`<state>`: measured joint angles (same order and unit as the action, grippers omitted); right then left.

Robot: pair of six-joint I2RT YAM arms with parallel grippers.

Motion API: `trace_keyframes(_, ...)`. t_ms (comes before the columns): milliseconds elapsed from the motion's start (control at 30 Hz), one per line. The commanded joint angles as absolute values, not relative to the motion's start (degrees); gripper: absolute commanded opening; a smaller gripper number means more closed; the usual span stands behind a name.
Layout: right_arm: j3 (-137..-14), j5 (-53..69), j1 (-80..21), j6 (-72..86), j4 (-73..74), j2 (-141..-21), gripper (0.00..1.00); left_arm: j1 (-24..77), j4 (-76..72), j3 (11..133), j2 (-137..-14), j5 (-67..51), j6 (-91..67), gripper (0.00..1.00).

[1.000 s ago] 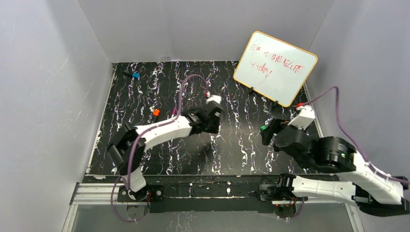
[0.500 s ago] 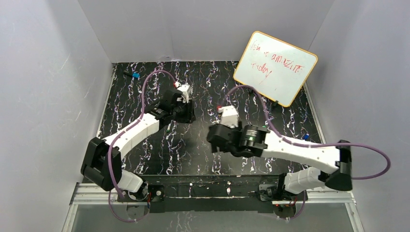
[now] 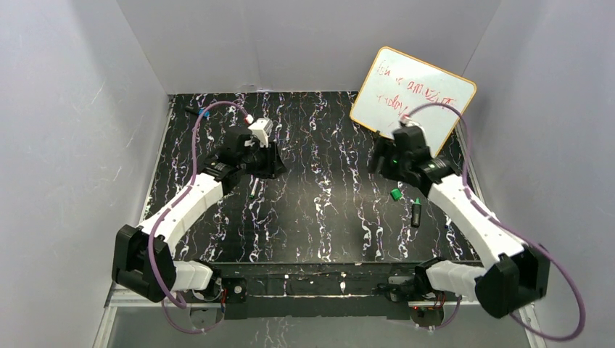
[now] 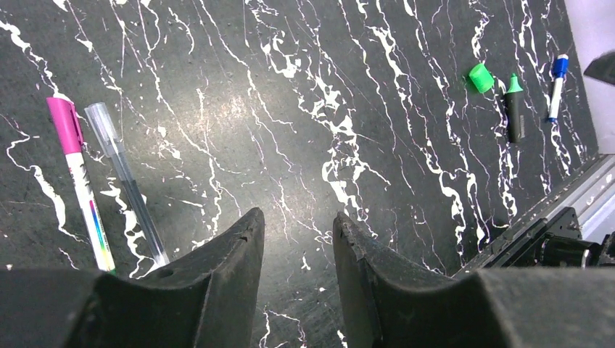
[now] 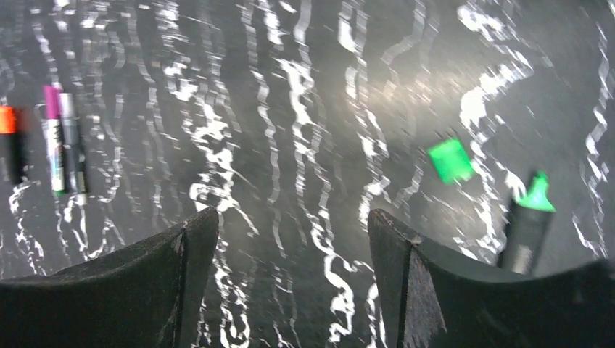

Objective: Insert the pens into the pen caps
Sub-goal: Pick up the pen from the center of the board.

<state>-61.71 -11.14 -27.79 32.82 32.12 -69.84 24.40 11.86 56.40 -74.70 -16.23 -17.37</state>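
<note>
A green pen cap (image 3: 396,194) lies loose at the right, with a black marker (image 3: 415,214) with a green tip just beyond it. The left wrist view shows the same green cap (image 4: 479,77) and marker (image 4: 512,109), plus a slim pen with a blue cap (image 4: 556,83). A white pen with a magenta cap (image 4: 76,185) lies beside a clear pen (image 4: 127,188). My left gripper (image 4: 297,225) hovers open and holds nothing. My right gripper (image 5: 290,221) stands wide open over bare tabletop, left of the green cap (image 5: 450,160). An orange-tipped marker (image 5: 7,145) shows at that view's left edge.
A whiteboard (image 3: 413,101) with red writing leans at the back right, close behind the right wrist. A small blue object (image 3: 201,112) lies at the back left corner. Grey walls close in the black marbled table (image 3: 319,225) on three sides.
The left arm has swung back and to the left, its jaws spreading a little. The right arm has swept from the table's middle to the back right by the whiteboard.
</note>
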Motion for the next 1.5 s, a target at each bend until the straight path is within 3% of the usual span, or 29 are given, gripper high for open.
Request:
trace_keyframes(0,-52.1,-4.5,-18.3,33.9,39.3,-62.3,0.83,22.2,11.1,54.6,-73.4,-22.7,-17.3,0.39)
trace_keyframes(200,-39.7,-3.6,-8.6,41.6,37.3,-56.9,0.76,21.1,11.6,54.3,-73.2,-24.1,-16.2,0.39)
trace_keyframes(400,-37.7,-9.6,-7.1,45.5,35.0,-62.7,0.65,21.0,11.9,53.5,-72.3,-24.1,-15.8,0.39)
trace_keyframes(767,-45.5,-20.9,-6.0,37.9,34.5,-66.0,0.71,20.3,11.3,53.7,-73.1,-25.4,-16.1,0.4)
trace_keyframes(967,-45.7,-14.3,-1.6,29.8,31.8,-72.0,0.71,20.0,11.0,53.6,-73.2,-26.0,-16.3,0.4)
trace_keyframes(1467,-36.7,-15.5,-0.7,37.4,24.5,-72.8,0.67,19.8,11.1,53.6,-73.3,-26.5,-16.1,0.41)
